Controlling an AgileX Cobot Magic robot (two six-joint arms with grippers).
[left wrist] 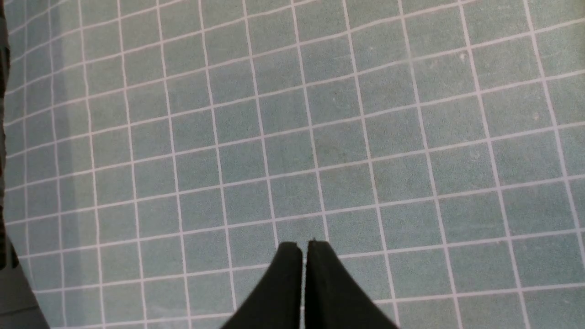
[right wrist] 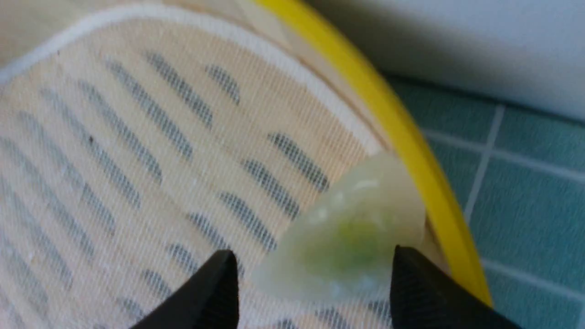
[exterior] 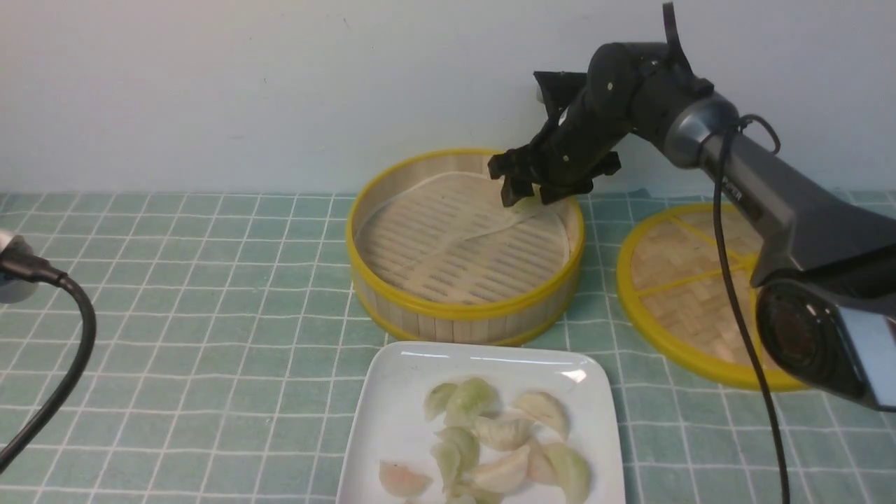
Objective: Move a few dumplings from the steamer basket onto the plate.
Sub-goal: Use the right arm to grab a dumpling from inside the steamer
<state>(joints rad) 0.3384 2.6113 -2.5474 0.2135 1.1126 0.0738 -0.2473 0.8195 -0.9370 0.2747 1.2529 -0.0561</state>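
Observation:
One pale green dumpling lies on the liner at the far right of the steamer basket, close against its yellow rim. My right gripper is open and lowered into the basket, one finger on each side of this dumpling. A gap shows at one finger, and the other finger stands at the dumpling's edge. Several dumplings lie piled on the white plate in front of the basket. My left gripper is shut and empty above the bare checked cloth.
A flat woven disc with yellow spokes lies to the right of the basket, under my right arm. A pale wall stands just behind the basket. Green checked cloth covers the table, and a black cable hangs at the left edge.

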